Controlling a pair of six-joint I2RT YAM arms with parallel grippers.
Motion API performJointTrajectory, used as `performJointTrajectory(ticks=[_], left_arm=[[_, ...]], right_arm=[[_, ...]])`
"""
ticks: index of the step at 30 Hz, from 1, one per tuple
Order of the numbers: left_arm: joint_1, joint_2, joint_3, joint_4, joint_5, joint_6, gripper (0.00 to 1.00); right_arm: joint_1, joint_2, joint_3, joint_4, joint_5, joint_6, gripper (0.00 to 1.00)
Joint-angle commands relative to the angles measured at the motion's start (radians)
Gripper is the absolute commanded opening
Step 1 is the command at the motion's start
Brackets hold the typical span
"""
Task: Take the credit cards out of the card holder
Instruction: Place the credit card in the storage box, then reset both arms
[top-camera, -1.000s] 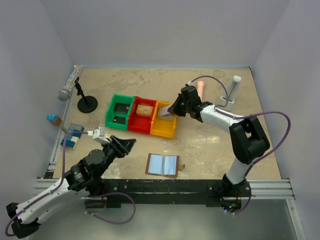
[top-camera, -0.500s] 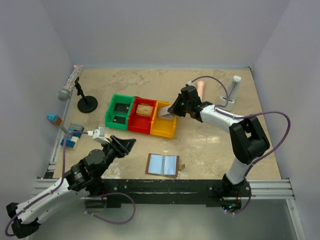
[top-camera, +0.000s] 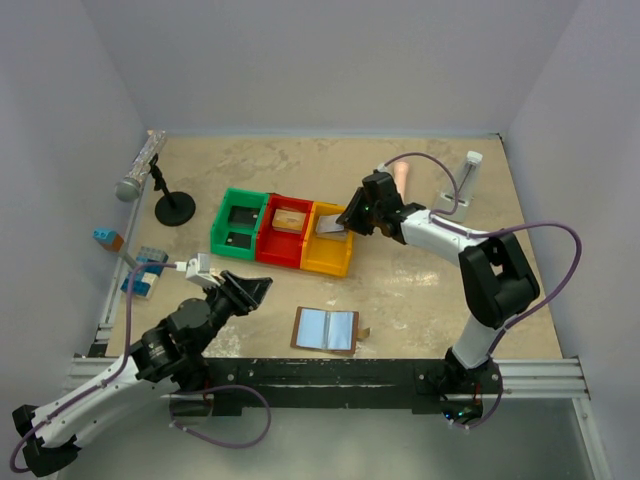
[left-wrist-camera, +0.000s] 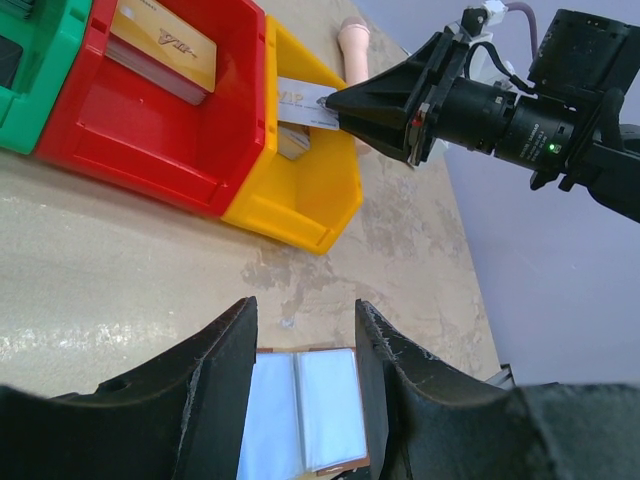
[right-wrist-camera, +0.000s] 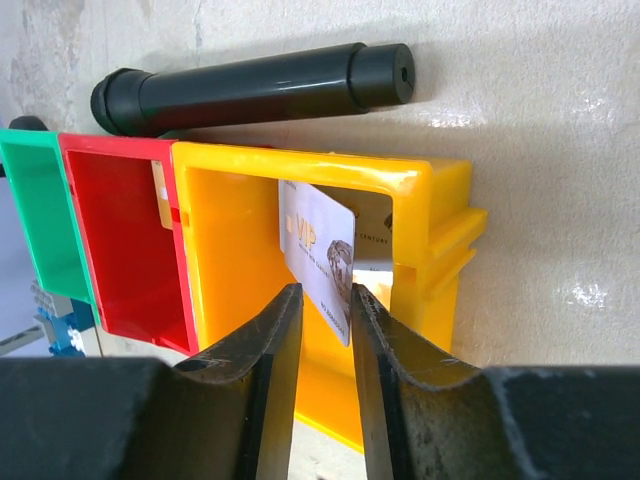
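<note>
The card holder (top-camera: 326, 329) lies open and flat near the front edge, pale blue inside with a brown rim. My left gripper (top-camera: 264, 284) hovers left of it, open and holding nothing; the left wrist view shows the card holder (left-wrist-camera: 300, 410) between and below its fingers. My right gripper (top-camera: 345, 222) is over the yellow bin (top-camera: 328, 264). A white VIP card (right-wrist-camera: 318, 255) stands on edge between its parted jaws (right-wrist-camera: 325, 292), leaning on the right finger with a gap on the left. Another card (right-wrist-camera: 375, 240) lies in the yellow bin (right-wrist-camera: 300, 160). A gold card (top-camera: 290, 220) lies in the red bin (top-camera: 280, 255).
A green bin (top-camera: 232, 196) adjoins the red one. A microphone (top-camera: 138, 172) on a black stand (top-camera: 175, 210) is at the back left, with blue blocks (top-camera: 145, 272) near the left wall. A pink object (top-camera: 402, 172) and a white post (top-camera: 470, 170) stand at the back right.
My right gripper's jaws have parted from the white card, which stays over the yellow bin. Neither arm has shifted, and the left gripper is unchanged.
</note>
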Motion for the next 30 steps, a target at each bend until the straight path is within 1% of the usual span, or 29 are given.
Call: performJointTrajectory(ticks=[1,10,19,25,28,30], left_arm=[[0.001,0.011,0.001,0.022,-0.002,0.016,0.48],[0.001,0.037,0.001,0.046,0.007,0.017,0.49],[0.001,0.042,0.003,0.053,0.012,0.016,0.49],[0.001,0.053,0.009,0.039,0.010,0.036,0.49],[0.001,0.069,0.030,0.010,-0.004,0.062,0.49],[0.001,0.091,0.059,-0.021,-0.011,0.097,0.50]], right_arm=[[-0.008,-0.054,0.003,-0.007,0.036,-0.008,0.32],[-0.014,-0.089,-0.008,-0.019,0.039,-0.020,0.35],[-0.022,-0.156,-0.037,-0.031,0.039,-0.040,0.36],[-0.019,-0.316,-0.082,-0.063,0.073,-0.126,0.36],[-0.017,-0.426,-0.161,-0.074,0.073,-0.172,0.36],[-0.008,-0.507,-0.215,-0.102,0.079,-0.236,0.36]])
